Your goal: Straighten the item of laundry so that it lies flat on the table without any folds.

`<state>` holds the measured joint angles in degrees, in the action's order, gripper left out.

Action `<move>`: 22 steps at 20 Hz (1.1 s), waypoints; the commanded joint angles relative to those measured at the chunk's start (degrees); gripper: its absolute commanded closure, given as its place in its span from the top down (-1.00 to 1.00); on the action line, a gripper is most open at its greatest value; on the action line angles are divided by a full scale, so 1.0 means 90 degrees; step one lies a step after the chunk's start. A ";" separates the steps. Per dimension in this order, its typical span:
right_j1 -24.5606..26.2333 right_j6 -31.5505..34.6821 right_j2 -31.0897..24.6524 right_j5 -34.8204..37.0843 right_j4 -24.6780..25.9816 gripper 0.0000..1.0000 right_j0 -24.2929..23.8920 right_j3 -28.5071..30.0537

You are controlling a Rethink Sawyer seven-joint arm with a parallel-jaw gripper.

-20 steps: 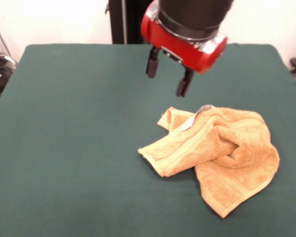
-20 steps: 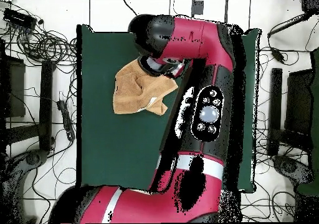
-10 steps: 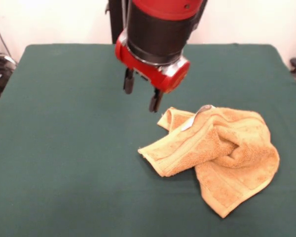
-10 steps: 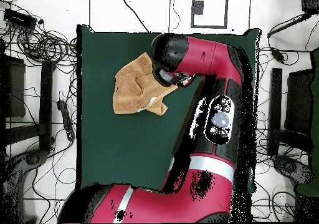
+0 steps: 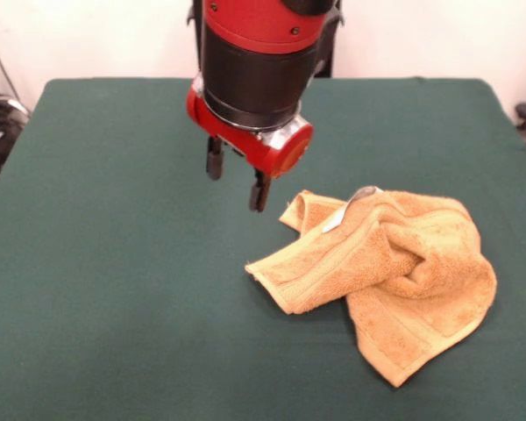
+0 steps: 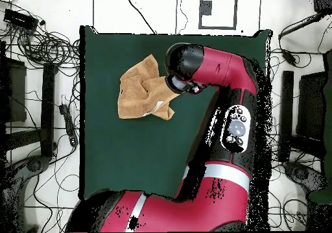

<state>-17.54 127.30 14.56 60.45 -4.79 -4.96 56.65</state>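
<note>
The item of laundry [image 5: 387,267] is a golden-orange towel, crumpled and folded over itself on the right half of the green table [image 5: 114,263]. A small white label [image 5: 346,208] sticks up at its far edge. My gripper [image 5: 237,175] hangs open and empty above the table, just left of the towel's far left corner, not touching it. In the overhead view the towel [image 6: 137,93] lies left of the arm's wrist [image 6: 185,68], which hides the fingers.
The red arm [image 6: 220,146] spans the right part of the table in the overhead view. Cables and stands [image 6: 39,81] surround the table on the floor. The table's bare cloth stretches wide left of the towel in the front view.
The gripper has moved left across the front view and dropped lower, from above the towel's far edge to beside its left corner. The towel has not moved.
</note>
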 commanded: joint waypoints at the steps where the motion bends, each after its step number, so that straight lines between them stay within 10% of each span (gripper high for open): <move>1: 0.0005 0.2205 -0.0355 0.0105 -0.0681 1.00 0.0404 0.1390; 8: 0.0118 0.2251 -0.0135 0.0208 -0.0880 1.00 0.0457 0.1160; 15: 0.0727 0.0092 -0.0548 0.0043 -0.0142 1.00 -0.0059 0.0023; 22: 0.0740 0.0752 -0.0528 -0.0470 -0.0228 1.00 0.0047 0.0465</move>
<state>-15.24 128.71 14.86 59.94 -7.42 -5.47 57.23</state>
